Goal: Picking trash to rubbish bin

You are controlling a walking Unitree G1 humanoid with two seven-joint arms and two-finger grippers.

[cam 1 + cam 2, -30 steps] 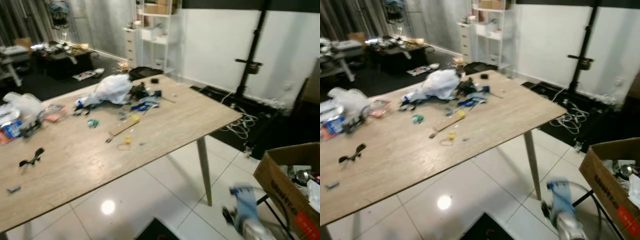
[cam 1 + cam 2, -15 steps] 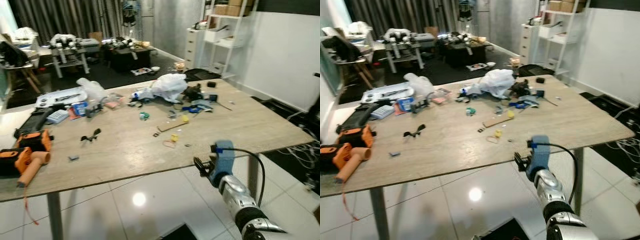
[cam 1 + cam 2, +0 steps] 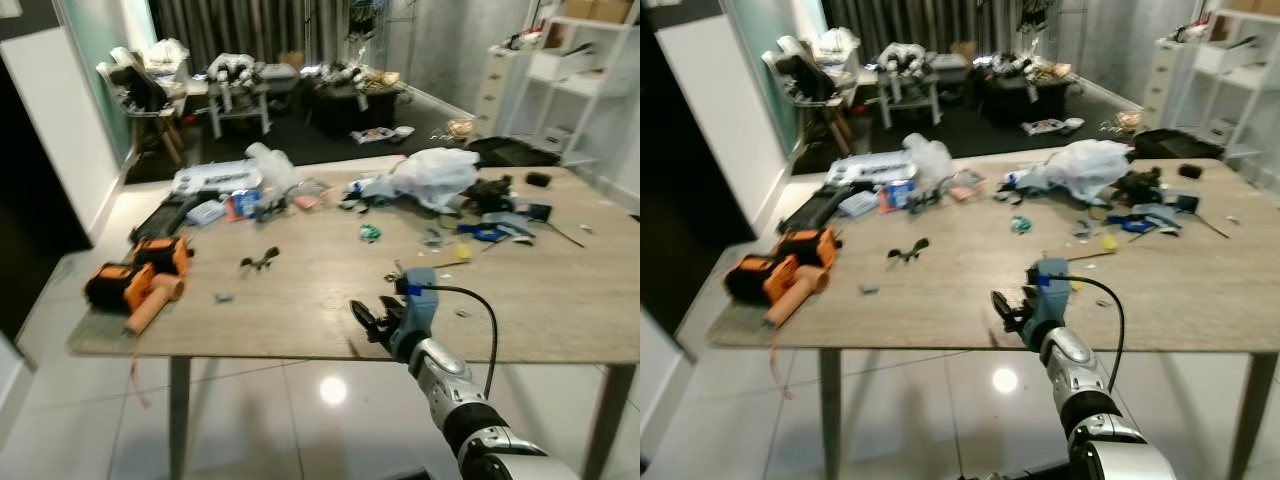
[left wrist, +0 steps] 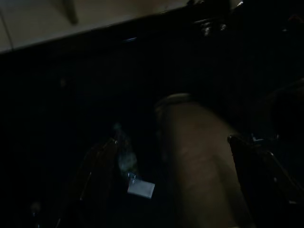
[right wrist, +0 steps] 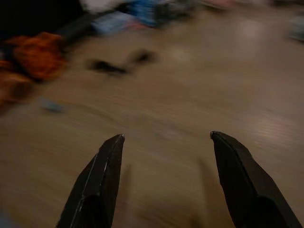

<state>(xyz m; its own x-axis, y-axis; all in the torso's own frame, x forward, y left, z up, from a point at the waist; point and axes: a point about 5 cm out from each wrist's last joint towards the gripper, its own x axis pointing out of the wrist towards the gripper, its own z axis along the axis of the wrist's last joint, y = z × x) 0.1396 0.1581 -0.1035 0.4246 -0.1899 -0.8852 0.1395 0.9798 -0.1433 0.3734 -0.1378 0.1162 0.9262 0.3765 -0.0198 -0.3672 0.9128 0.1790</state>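
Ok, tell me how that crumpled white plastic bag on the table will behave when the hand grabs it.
The white plastic bag looks thin and crumpled, so probably floppy and light, likely to collapse. Small clutter lies against it, so pulling may drag pieces. The right hand is open, well short of it.

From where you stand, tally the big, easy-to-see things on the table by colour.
Orange: 3, the two orange-and-black things and the tube
White: 3, the large crumpled bag, the smaller bag and the long tray
Black: 1, the flat case
Total: 7
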